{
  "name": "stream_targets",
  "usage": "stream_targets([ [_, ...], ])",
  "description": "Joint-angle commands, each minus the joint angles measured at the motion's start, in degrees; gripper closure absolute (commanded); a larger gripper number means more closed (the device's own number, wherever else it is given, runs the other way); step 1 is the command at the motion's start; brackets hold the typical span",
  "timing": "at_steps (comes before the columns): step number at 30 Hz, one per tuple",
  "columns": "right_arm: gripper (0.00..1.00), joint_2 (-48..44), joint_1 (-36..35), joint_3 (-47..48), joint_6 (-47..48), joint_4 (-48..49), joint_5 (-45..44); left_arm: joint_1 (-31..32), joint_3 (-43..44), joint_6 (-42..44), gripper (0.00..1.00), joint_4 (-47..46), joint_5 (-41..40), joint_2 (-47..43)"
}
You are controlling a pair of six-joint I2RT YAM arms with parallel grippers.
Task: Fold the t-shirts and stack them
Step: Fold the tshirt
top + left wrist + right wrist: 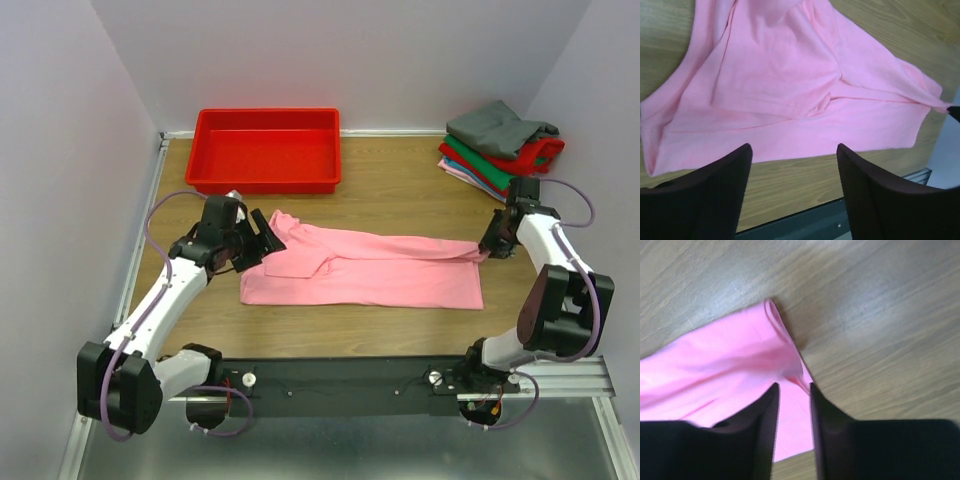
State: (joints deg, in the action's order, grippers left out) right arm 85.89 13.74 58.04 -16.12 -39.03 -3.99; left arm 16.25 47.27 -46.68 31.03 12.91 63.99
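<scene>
top external view shows the pink t-shirt (370, 275) lying flat across the middle of the table (400, 190), folded into a long band running left to right; the left gripper (265, 240) hangs over its left end, fingers (715, 195) spread wide with nothing between them; the right gripper (490, 243) sits at the band's right corner, jaws a narrow gap apart, pink cloth showing through the gap, not clamped; the folded t-shirts (500, 145) are stacked in the far right corner, grey on top; a red tray (268, 150) stands at the far edge, apart from the pink t-shirt
</scene>
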Motion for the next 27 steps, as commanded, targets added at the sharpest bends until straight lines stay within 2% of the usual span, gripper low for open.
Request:
stream_targets([
  [1, 0.57, -4.6, 0.1, -0.9, -0.8, -1.2, -2.0, 0.1, 4.5, 2.6, 0.06, 4.7, 1.3, -1.9],
  [3, 0.45, -5.5, 0.1, 0.1, -1.4, -1.3, -2.3, 0.0, 6.3, 4.0, 0.05, 3.6, 0.5, -0.1],
  [4, 0.42, -5.2, 0.1, 0.8, -1.6, -1.2, -2.4, -0.2, 7.0, 4.5, 0.05, 1.9, -0.3, 2.5],
  [5, 0.41, -1.1, 0.1, 4.4, -2.9, -0.7, -1.9, -0.4, 11.7, 8.2, 0.05, -0.8, -6.2, 11.0],
  [7, 0.41, 1.9, 0.1, 5.7, -3.1, -0.6, -1.5, -0.5, 13.0, 9.2, 0.06, -1.5, -9.0, 13.2],
  [8, 0.42, 3.3, 0.1, 7.7, -3.3, -0.4, -0.9, -0.5, 15.4, 10.6, 0.07, -3.5, -10.3, 17.3],
  [9, 0.43, 5.8, 0.1, 8.7, -3.5, 0.0, -0.7, -0.7, 16.3, 11.2, 0.10, -4.6, -11.5, 19.2],
  [11, 0.44, 7.9, 0.1, 11.1, -3.3, 0.8, -0.5, -0.7, 19.2, 12.4, 0.16, -7.5, -12.2, 24.7],
  [17, 0.46, 14.9, 0.2, 14.3, -3.1, 3.0, 1.4, -0.9, 26.4, 13.1, 0.23, -10.5, -12.5, 36.2],
  [27, 0.48, 17.3, 0.2, 12.8, -4.9, 3.4, 7.4, -1.0, 30.1, 12.9, 0.27, -11.0, -12.5, 43.2],
])
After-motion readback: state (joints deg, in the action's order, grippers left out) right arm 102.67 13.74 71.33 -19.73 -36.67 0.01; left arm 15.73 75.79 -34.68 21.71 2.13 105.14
